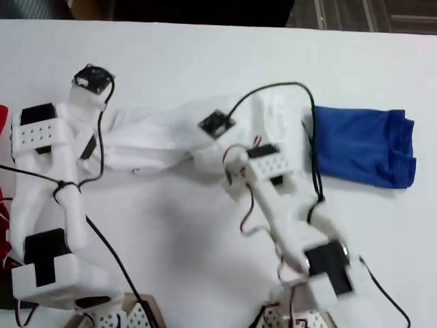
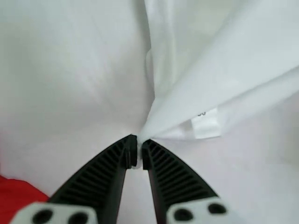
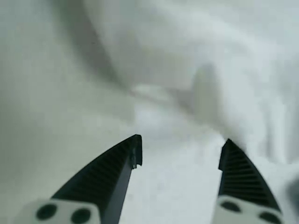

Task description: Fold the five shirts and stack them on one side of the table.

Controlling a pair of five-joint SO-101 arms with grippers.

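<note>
Pinching left claw (image 2: 139, 150): clamping white shirt (image 2: 224, 70) corner;
Hovering right claw (image 3: 182, 151): gaping wide over white shirt;
Blue shirt (image 1: 365, 145): lying folded on surface (image 1: 171, 239)

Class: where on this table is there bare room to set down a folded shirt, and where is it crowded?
Free: the far strip of table beyond the white shirt and blue shirt; the near patch between the left arm and right arm. Crowded: the middle, around the white shirt.

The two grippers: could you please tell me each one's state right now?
Left gripper: shut on the crumpled white fabric shirt.
Right gripper: open, holding nothing.
</note>
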